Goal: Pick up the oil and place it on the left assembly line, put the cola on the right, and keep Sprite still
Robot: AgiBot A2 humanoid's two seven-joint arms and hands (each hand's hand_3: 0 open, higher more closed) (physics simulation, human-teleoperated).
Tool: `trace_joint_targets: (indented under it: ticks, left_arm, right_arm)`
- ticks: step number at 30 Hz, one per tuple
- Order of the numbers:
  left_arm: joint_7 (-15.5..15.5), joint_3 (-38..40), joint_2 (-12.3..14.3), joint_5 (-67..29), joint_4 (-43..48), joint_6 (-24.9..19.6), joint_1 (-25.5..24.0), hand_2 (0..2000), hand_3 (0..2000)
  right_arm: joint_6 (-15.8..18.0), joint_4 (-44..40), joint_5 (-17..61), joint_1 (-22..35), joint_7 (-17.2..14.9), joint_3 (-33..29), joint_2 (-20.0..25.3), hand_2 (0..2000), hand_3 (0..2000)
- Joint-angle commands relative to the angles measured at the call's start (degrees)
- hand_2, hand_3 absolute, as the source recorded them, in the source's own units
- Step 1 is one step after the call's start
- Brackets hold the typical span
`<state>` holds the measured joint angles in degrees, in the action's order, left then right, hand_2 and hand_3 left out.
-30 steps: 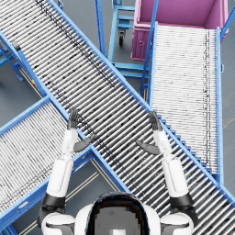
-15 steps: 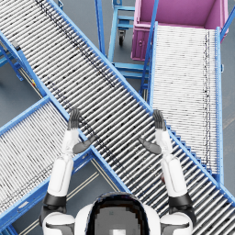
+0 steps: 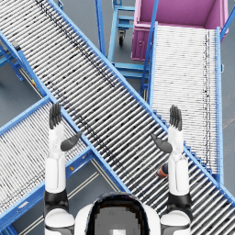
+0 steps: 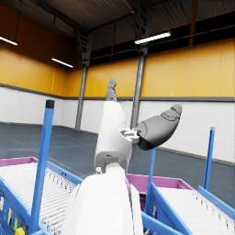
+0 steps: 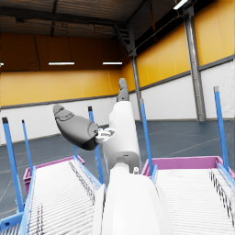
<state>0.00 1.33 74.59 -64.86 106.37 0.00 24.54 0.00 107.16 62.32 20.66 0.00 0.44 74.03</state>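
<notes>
Both hands are raised over the sides of the central roller conveyor (image 3: 105, 105), holding nothing. My left hand (image 3: 58, 128) hovers above that conveyor's left blue rail, fingers straight and thumb out; the left wrist view shows this hand (image 4: 133, 128) against the hall wall. My right hand (image 3: 170, 131) hangs over the right side of the rollers in the same pose, and the right wrist view shows this hand (image 5: 103, 126) empty too. A small red-and-dark object (image 3: 161, 170) lies on the rollers, partly hidden by my right forearm; I cannot tell what it is. No oil or Sprite shows.
A left conveyor (image 3: 23, 147) branches off at the lower left. A right conveyor (image 3: 183, 82) runs up to a pink bin (image 3: 183, 13). Blue frame rails and posts (image 3: 99, 27) stand between the lines, with grey floor below.
Both hands have spread apart, the left one moving left and the right one moving right. The small red-and-dark object now shows beside my right forearm.
</notes>
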Motion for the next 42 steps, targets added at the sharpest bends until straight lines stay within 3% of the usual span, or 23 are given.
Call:
trace_joint_targets:
  ticks: [1,4,9,42]
  left_arm:
    - [0.0,2.6,0.0,-2.5,-0.5,0.0,1.7,0,0]
    - [0.0,3.7,0.1,-8.3,-0.6,0.0,3.2,0,0]
    - [0.0,4.6,0.2,-10.9,-0.4,0.0,4.5,0,0]
    - [0.0,6.2,1.8,-11.6,0.1,0.0,4.4,0,0]
  right_arm:
    - [0.0,0.1,2.5,1.3,0.0,-1.4,0.2,0,0]
    - [0.0,0.3,9.5,2.2,0.0,-3.3,0.4,0,0]
    - [0.0,0.6,13.3,2.6,0.0,-5.4,0.7,0,0]
    - [0.0,0.5,14.1,1.0,0.0,-8.9,2.5,0,0]
